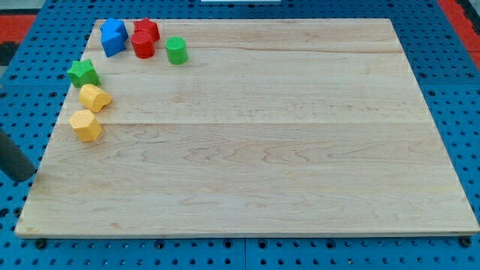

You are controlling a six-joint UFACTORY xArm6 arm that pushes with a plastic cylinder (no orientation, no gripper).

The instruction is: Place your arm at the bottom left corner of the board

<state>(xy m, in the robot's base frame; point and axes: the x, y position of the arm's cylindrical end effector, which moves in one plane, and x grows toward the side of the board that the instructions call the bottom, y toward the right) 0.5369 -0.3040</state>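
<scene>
Rod at the view's left edge, beside the board's lower-left side; blocks bunched top left.

Dark rod enters from the left edge; my tip (pixel 28 178) sits just off the wooden board (pixel 255 150), above its bottom left corner (pixel 22 229). No jaws on this tool, so nothing held. Tip is well apart from all blocks: two blue blocks (pixel 113 36), two red blocks (pixel 146 30) (pixel 143 45) touching, green cylinder (pixel 176 50), green star (pixel 82 73), two yellow blocks (pixel 94 97) (pixel 86 125). Blue pegboard desk (pixel 450 90) underneath.
</scene>
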